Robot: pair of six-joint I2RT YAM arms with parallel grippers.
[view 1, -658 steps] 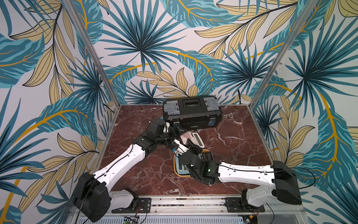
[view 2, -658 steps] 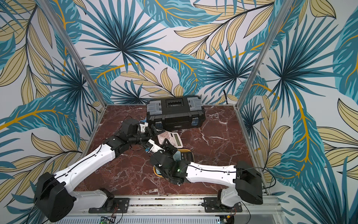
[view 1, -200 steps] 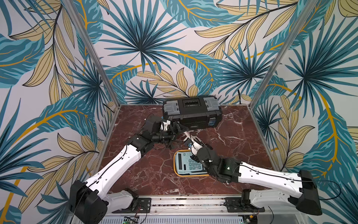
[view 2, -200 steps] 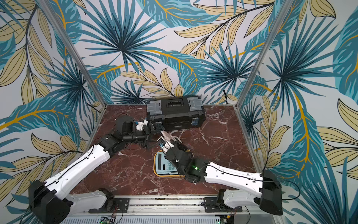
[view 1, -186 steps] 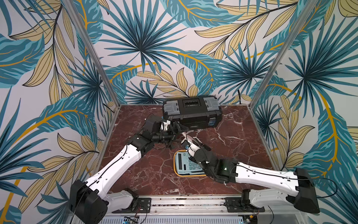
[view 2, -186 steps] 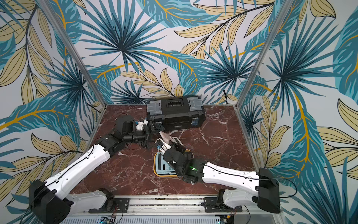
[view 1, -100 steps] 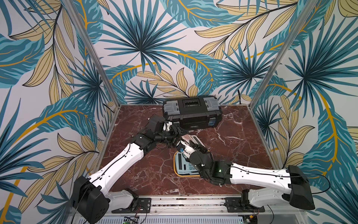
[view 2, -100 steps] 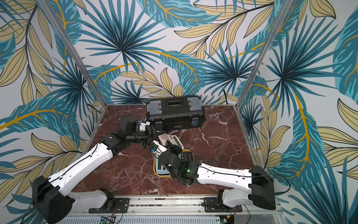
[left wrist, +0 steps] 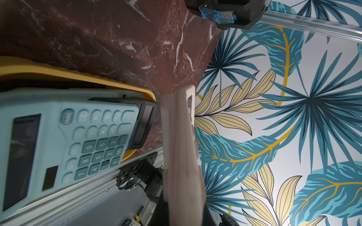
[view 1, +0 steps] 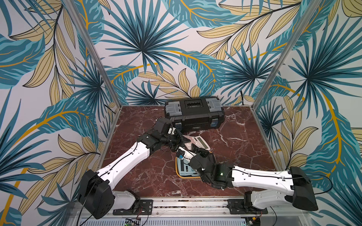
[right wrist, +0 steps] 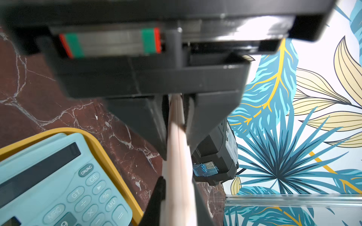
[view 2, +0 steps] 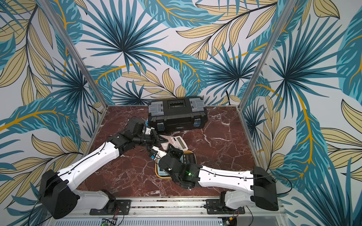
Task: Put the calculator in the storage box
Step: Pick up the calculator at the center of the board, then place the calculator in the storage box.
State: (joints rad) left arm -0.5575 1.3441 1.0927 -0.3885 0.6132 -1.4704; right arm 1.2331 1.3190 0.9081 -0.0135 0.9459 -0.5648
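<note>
A pale pink calculator (view 1: 198,141) (view 2: 177,143) hangs tilted above the marble, between the toolbox and the storage box. My left gripper (view 1: 181,139) is shut on its left end. My right gripper (view 1: 190,149) is shut on its near edge. Seen edge-on in the left wrist view, the pink calculator (left wrist: 182,156) sits between the jaws of my left gripper (left wrist: 184,212). In the right wrist view it (right wrist: 177,156) runs from my right gripper (right wrist: 178,197) up into the left gripper's fingers (right wrist: 145,125). The storage box (view 1: 181,175) (view 2: 193,154), a yellow tray, lies just below and holds a light blue calculator (left wrist: 68,140) (right wrist: 58,185).
A black toolbox (view 1: 194,115) with grey lid compartments stands at the back, close behind the left gripper. A dark calculator (left wrist: 143,125) lies partly under the blue one at the tray's end. My right forearm (view 1: 258,179) crosses the front of the table over the tray.
My left gripper has closed on the pink calculator, which my right gripper was holding. The right arm is still over the tray.
</note>
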